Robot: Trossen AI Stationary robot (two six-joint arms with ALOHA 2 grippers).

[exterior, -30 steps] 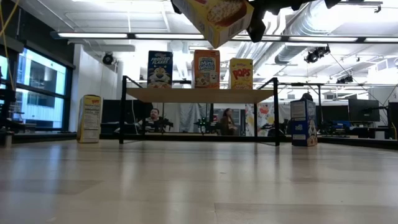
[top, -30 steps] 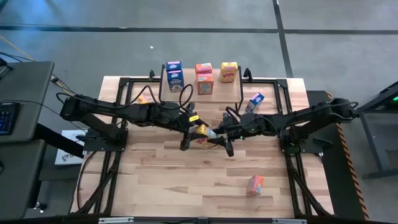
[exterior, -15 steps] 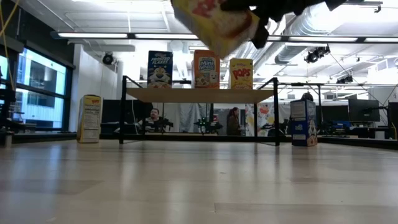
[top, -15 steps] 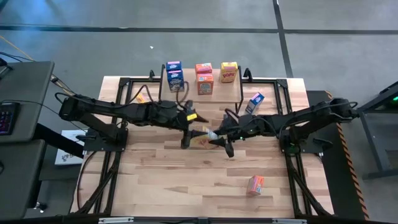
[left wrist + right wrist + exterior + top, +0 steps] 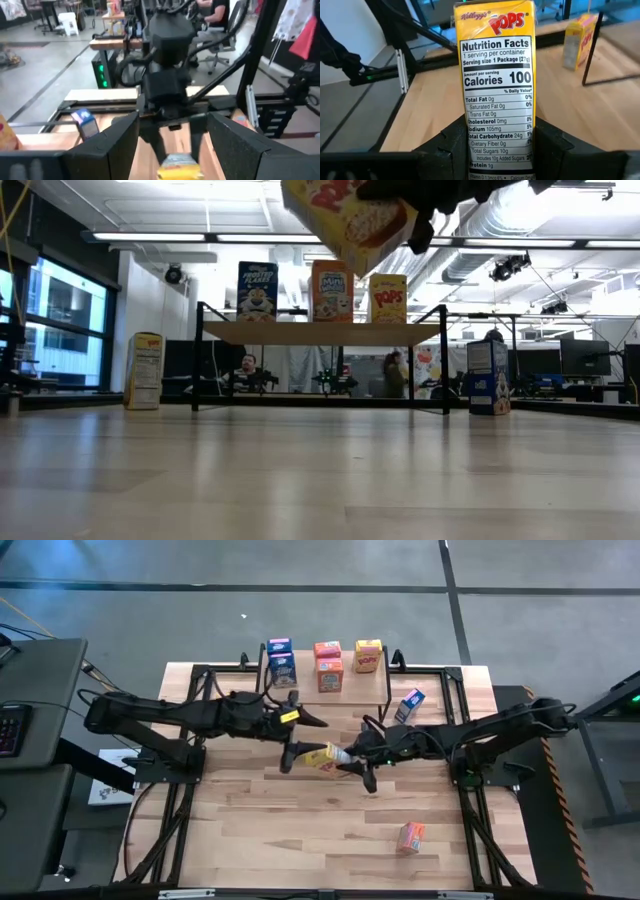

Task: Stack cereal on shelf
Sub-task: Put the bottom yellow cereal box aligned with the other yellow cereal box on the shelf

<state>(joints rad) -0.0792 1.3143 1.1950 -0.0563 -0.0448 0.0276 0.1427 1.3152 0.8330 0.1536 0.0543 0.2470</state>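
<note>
My right gripper point(image 5: 342, 756) is shut on a yellow cereal box point(image 5: 321, 756), which it carries high above the table's middle. The box point(image 5: 350, 220) shows tilted in the low view. My left gripper point(image 5: 300, 740) stands open just left of the box, touching nothing. In its wrist view its fingers point(image 5: 112, 145) flank the box point(image 5: 177, 167) from a distance. The shelf point(image 5: 320, 333) at the far edge carries blue point(image 5: 257, 290), orange point(image 5: 332, 290) and yellow point(image 5: 388, 298) boxes standing upright. My right gripper pinches the yellow box between its two fingers, on the two broad faces near one end point(image 5: 497, 157). Its narrow nutrition panel faces the wrist camera. The fingers come about level from the table's right. Lifted clear, the box sticks out past the fingertips toward the left arm.
A yellow box point(image 5: 230, 698) stands on the table left of the shelf. A blue one point(image 5: 411, 702) stands to the shelf's right. An orange box point(image 5: 411, 836) lies near the front right. Bare wood point(image 5: 250, 830) spreads across the near half.
My left gripper has drawn back from the yellow box toward the table's left and has risen, its fingers now clear of the box. The box stays aloft in my right gripper, which has kept its place.
</note>
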